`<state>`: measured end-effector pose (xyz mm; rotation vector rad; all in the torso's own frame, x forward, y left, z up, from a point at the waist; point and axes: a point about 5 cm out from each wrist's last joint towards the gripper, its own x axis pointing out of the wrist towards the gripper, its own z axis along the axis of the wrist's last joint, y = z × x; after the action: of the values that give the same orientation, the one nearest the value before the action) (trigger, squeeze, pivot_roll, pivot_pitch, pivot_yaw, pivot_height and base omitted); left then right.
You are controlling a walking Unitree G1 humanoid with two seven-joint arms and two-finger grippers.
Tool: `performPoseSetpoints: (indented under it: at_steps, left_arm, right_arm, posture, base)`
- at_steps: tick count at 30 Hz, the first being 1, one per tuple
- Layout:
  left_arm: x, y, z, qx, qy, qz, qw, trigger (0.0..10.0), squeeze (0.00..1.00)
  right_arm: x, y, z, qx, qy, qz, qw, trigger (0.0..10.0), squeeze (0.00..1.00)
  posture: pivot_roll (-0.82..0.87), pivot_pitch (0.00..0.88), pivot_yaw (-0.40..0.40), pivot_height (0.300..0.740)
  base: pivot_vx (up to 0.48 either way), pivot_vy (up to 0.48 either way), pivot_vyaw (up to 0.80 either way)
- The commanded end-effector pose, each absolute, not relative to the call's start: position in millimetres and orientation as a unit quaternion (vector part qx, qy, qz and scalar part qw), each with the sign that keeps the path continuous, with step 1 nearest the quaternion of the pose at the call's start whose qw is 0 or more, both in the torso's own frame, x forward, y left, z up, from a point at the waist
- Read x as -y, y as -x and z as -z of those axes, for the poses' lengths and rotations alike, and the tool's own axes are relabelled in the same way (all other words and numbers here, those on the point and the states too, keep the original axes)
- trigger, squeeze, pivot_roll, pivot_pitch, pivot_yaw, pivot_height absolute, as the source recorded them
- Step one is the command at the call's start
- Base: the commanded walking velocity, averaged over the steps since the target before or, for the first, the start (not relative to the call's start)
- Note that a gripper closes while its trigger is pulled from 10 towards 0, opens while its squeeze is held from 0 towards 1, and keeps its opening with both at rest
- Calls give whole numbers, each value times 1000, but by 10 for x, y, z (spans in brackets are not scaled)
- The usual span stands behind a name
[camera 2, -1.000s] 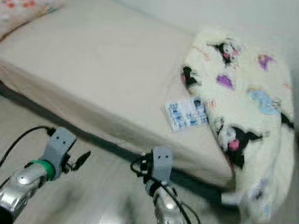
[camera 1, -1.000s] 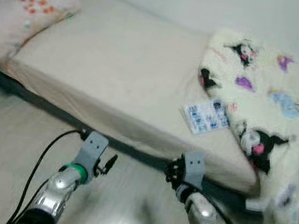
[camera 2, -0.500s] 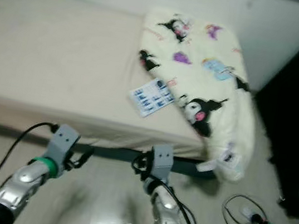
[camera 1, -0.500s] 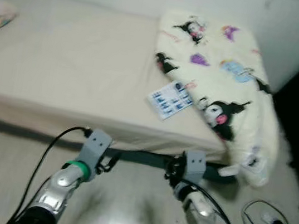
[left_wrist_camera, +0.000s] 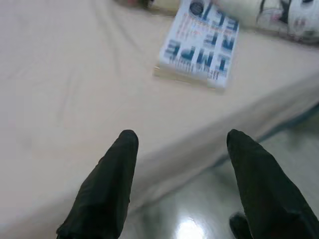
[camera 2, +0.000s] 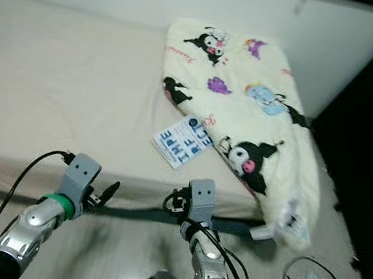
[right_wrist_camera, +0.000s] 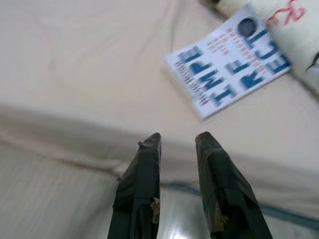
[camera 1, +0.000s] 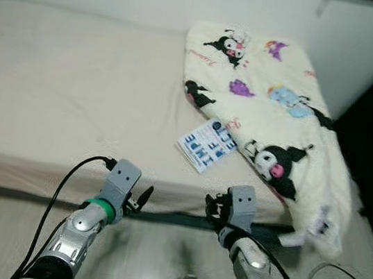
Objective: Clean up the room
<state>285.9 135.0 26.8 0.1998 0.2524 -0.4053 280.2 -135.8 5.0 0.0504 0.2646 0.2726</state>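
**Bedside, claws empty**

A blue-and-white booklet (camera 1: 207, 143) is seen lying on the bed (camera 1: 74, 94), touching the cartoon-print blanket (camera 1: 274, 117). Left claw (left_wrist_camera: 180, 142) is held wide, right claw (right_wrist_camera: 178, 143) narrow; both hover over the mattress edge.

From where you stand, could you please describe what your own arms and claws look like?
Both arms are silver metal, each ending in a grey box-shaped wrist block. The left arm wears a green ring below that block, with a black cable looping off it. The right arm carries black wiring along its side. The left claw and right claw each have two long, tapering black fingers.
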Motion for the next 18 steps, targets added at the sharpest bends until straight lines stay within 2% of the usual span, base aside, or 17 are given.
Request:
performPoseSetpoints:
  at_steps: [1, 7, 12, 18]
  left_arm:
    - [-1336, -2843, -246, -129, -100, 204, 965, 10000, 0]
    - [-1332, -2841, -242, -130, -98, 207, 965, 10000, 0]
    - [-1294, -2780, -194, -153, -90, 246, 953, 10000, 0]
    - [-1342, -2767, -168, -160, -93, 238, 954, 10000, 0]
  right_arm:
    - [1365, -2792, -42, -132, -25, -134, 982, 10000, 0]
    - [1375, -2794, -35, -135, -25, -130, 982, 10000, 0]
    - [1398, -2797, -31, -138, -23, -125, 982, 10000, 0]
    - [1438, -2800, -19, -143, -32, -107, 983, 10000, 0]
  posture:
    - [-39, 26, 30, 730]
    - [-40, 24, 31, 730]
    - [-39, 21, 31, 730]
    - [-38, 18, 33, 730]
  base:
    - [465, 0, 0]
    - [451, 0, 0]
    - [0, 0, 0]
    - [0, 0, 0]
